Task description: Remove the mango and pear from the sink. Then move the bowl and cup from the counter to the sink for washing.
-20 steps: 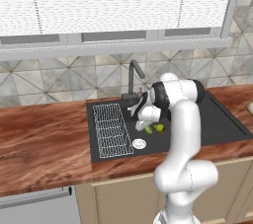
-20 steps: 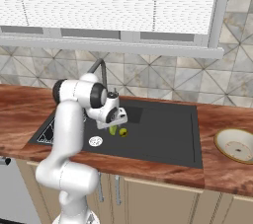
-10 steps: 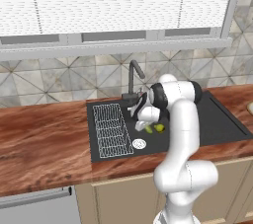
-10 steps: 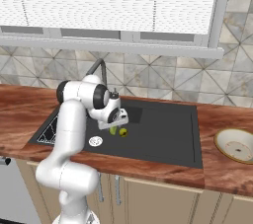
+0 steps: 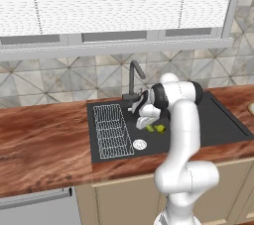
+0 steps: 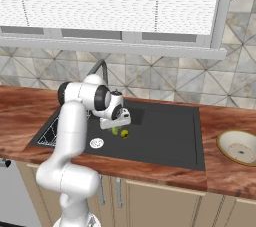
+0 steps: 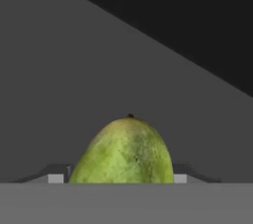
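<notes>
Reaching into the sink, the claw straddles a green fruit, grip unclear; both fruits remain inside, bowl waits on the worktop

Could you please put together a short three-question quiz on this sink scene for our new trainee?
1. True or false: the end effector is down inside the sink basin.
2. Where is the bowl? A) in the basin B) on the counter right of the sink C) on the wire rack
3. In the hand view, what lies right between the finger tips?

Key
1. True.
2. B.
3. A green, oval fruit with a small dark stem end, resting on the dark basin floor; whether the fingers touch it yet cannot be told.
</notes>
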### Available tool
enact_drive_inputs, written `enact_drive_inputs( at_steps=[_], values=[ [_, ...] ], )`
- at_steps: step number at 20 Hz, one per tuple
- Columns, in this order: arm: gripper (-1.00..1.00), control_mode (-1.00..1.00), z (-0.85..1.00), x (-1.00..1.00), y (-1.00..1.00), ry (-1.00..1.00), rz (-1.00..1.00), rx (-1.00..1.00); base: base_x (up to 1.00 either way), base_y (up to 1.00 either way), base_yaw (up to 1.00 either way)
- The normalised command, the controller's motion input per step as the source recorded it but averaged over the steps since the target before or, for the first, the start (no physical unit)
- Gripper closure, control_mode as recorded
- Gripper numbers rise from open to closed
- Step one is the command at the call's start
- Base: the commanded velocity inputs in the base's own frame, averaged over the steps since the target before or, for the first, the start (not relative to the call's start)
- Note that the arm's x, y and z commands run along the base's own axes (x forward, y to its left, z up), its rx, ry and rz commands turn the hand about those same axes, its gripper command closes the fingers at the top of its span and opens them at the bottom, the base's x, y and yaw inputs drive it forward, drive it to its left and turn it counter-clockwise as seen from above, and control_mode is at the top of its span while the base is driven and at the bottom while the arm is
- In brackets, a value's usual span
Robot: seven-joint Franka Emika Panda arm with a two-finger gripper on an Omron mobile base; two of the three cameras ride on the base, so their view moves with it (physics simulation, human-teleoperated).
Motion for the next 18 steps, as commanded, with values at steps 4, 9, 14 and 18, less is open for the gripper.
enact_drive_inputs(
  at_steps=[4,9,14,18],
  values=[
    [1.0,-1.0,0.08,-0.32,-0.1,-0.02,0.0,0.0,0.0,0.0,0.0],
    [1.0,-1.0,0.14,-0.3,-0.08,-0.04,0.0,0.01,0.0,0.0,0.0],
    [1.0,-1.0,0.31,-0.24,0.0,-0.11,0.04,0.03,0.0,0.0,0.0],
    [1.0,-1.0,0.27,-0.32,-0.06,-0.13,0.05,0.01,0.0,0.0,0.0]
  ],
)
